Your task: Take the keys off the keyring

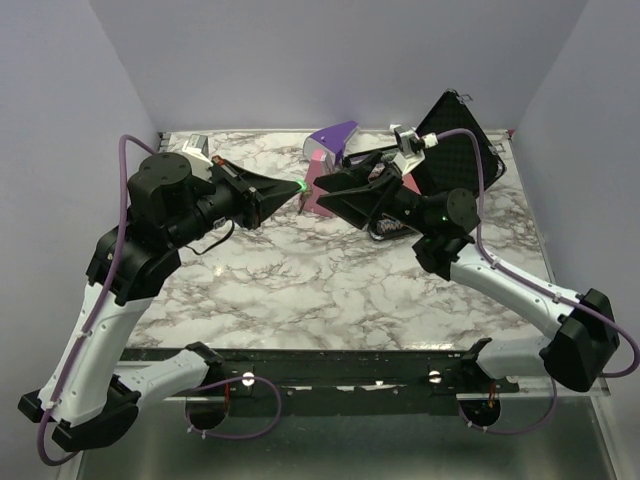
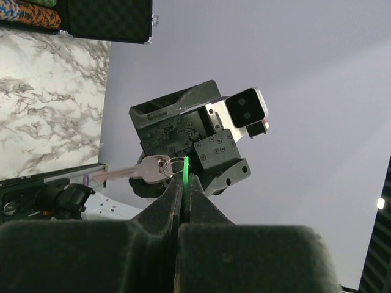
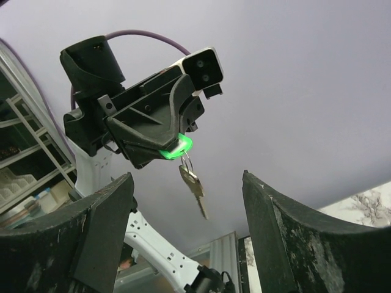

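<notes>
The left hand point(image 1: 290, 190) and the right hand point(image 1: 322, 195) are set tip to tip above the middle of the table point(image 1: 300, 290), the left one on the left side. The green key point(image 3: 178, 148) tag is pinched in the left hand. Below it, the keyring point(image 3: 186, 162) and a key point(image 3: 194, 186) are hung. A wedge-shaped object point(image 1: 331, 143) is placed behind the hands, and a case point(image 1: 465, 140) at the far right.

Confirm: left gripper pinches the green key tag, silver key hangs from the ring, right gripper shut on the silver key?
No: the right gripper is open, fingers either side of the silver key without touching it (right wrist view). The left gripper does pinch the green key tag, and the silver key hangs from the ring.
</notes>
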You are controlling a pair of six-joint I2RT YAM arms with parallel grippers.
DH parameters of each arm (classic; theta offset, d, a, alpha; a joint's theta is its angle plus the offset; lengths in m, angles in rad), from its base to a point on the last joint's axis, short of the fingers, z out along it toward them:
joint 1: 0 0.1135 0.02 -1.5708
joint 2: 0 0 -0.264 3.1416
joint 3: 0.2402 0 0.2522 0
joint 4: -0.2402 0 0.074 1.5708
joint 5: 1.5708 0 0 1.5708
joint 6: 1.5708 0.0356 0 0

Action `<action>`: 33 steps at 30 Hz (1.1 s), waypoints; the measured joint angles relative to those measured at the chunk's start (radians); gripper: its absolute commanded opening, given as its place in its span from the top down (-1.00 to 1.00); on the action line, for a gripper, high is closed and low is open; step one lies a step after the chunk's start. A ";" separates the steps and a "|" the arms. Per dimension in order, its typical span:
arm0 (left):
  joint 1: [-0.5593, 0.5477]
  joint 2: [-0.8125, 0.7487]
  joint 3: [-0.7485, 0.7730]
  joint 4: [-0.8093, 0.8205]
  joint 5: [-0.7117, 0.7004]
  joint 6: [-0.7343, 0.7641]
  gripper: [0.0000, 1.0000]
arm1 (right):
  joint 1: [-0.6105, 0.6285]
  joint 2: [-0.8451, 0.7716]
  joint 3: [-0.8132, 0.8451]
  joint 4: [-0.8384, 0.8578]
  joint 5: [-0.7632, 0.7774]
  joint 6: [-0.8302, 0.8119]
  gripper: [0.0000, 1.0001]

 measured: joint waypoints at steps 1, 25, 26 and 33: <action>0.006 0.001 0.000 0.004 0.003 -0.002 1.00 | 0.002 0.007 0.000 0.016 0.000 0.004 -0.57; 0.063 0.054 0.009 0.119 0.078 -0.077 1.00 | 0.011 0.111 0.037 0.241 -0.005 0.117 -0.11; 0.065 0.054 0.009 0.125 0.079 -0.080 1.00 | 0.011 0.113 0.037 0.247 -0.005 0.123 -0.08; 0.078 0.055 0.008 0.163 0.091 -0.093 1.00 | 0.011 0.140 0.044 0.277 -0.010 0.157 -0.03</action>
